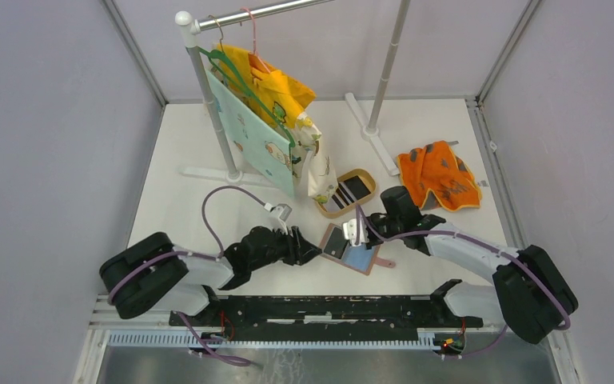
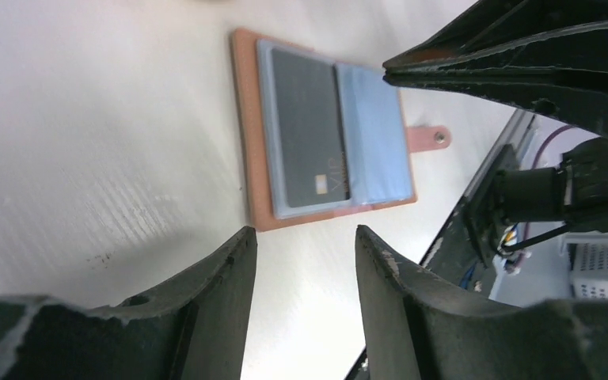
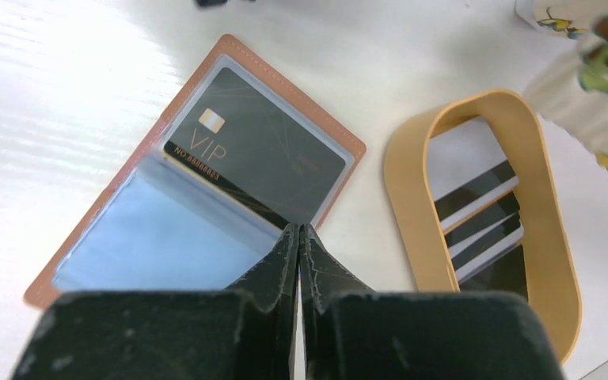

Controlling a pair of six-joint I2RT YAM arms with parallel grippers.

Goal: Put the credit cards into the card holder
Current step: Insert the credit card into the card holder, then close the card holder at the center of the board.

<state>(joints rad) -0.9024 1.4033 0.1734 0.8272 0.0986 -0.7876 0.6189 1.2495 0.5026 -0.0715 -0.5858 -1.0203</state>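
Observation:
The card holder lies open on the table, reddish-brown with grey-blue pockets and a strap tab. A dark "VIP" credit card sits in its clear pocket, also in the left wrist view. Several more credit cards with stripe bands lie in the tan oval dish. My right gripper is shut, its tips at the near edge of the dark card and pocket. My left gripper is open and empty, just short of the holder's edge.
A clothes rack with hanging bags stands behind the dish. An orange patterned cloth lies at the back right. The rack's foot bar runs beside the dish. The enclosure walls close in both sides.

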